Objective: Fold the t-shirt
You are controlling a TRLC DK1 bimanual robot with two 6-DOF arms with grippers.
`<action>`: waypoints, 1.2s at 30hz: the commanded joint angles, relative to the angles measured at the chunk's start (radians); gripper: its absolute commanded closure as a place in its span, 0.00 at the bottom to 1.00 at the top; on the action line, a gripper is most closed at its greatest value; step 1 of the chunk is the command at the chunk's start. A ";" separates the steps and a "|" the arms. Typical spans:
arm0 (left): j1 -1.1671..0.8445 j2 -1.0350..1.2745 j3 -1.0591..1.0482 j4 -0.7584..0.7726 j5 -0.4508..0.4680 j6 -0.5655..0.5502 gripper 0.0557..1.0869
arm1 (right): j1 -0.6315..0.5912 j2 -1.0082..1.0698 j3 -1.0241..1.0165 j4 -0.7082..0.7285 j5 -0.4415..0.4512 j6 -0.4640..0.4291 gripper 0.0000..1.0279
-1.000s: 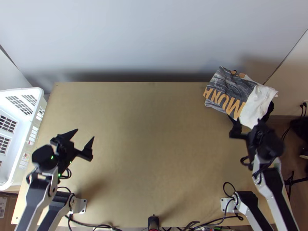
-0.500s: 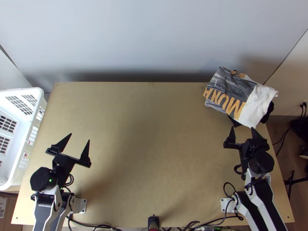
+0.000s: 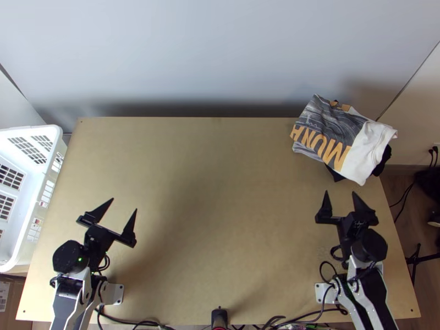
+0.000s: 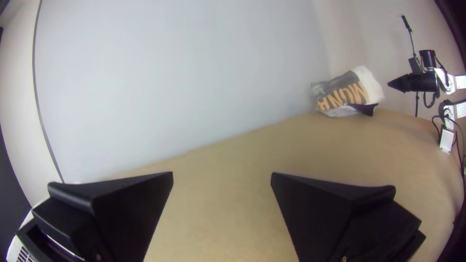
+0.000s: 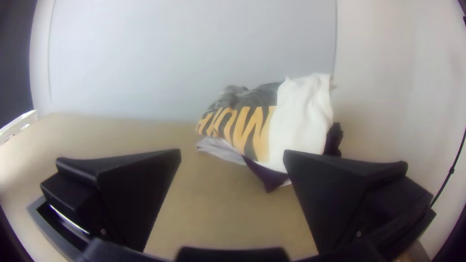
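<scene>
I see the t-shirt in a loose, bunched heap at the far right corner of the counter, its right side seeming to reach past the edge. Its dark grey front is marked with thin pale streaks, and a band of big orange lettering runs slantwise along the side nearer me. Right beside the letters lies a broad, plain white part, smooth in the middle with soft creases and an uneven outer edge. A pale grey layer peeks out beneath the lettering. Very dark cloth pokes out under the white in a pointed corner, with more of it bunched at the outer side; I cannot tell whether that dark cloth and the white belong to the same garment. Toward the back, the grey is rumpled, with a small orange-brown patch at the far edge. I can't make out sleeves or a neckline for certain.

My right tool is on the near side of the heap, apart from it, its fingers spread wide with nothing between them. My left tool is well apart from the cloth, over the left part of the counter, also wide open and holding nothing.
</scene>
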 commanded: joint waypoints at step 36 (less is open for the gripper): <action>0.058 -0.008 -0.007 -0.083 -0.004 -0.199 0.05 | 0.085 -0.295 -0.014 -0.332 -0.003 0.047 0.04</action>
